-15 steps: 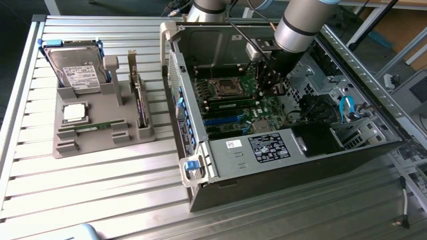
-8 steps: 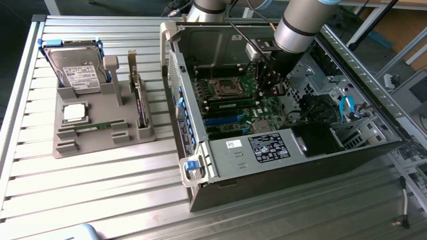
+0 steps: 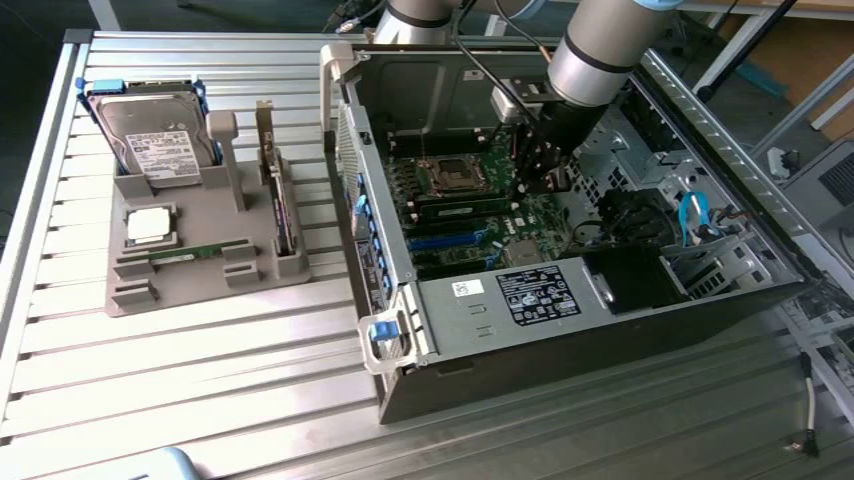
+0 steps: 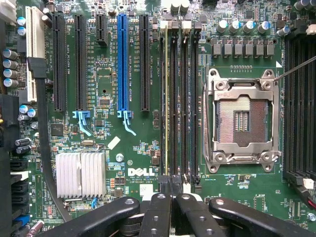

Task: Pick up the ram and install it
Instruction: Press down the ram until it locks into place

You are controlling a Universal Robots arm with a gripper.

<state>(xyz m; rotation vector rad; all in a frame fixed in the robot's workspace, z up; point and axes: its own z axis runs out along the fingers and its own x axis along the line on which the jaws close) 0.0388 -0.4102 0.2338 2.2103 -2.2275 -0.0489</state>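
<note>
Tabletop (image 3: 200,380): slatted metal — open computer case (image 3: 561,360) on it.
Gripper (image 4: 171,188): closed tight, grasping nothing — over end of ram (image 4: 166,98) slotted in motherboard (image 4: 143,153).

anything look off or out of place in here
Nothing looks spilled, askew or damaged. The processor socket is empty, while a silver processor sits out on the grey tray; a ram stick lies beside it.

Inside open computer case (image 3: 441,330), low over motherboard (image 3: 467,215): gripper (image 3: 545,183). In grey holder (image 3: 187,285) on worktop (image 3: 200,380) beside case: ram (image 3: 200,251), hard drive (image 3: 154,140).
</note>
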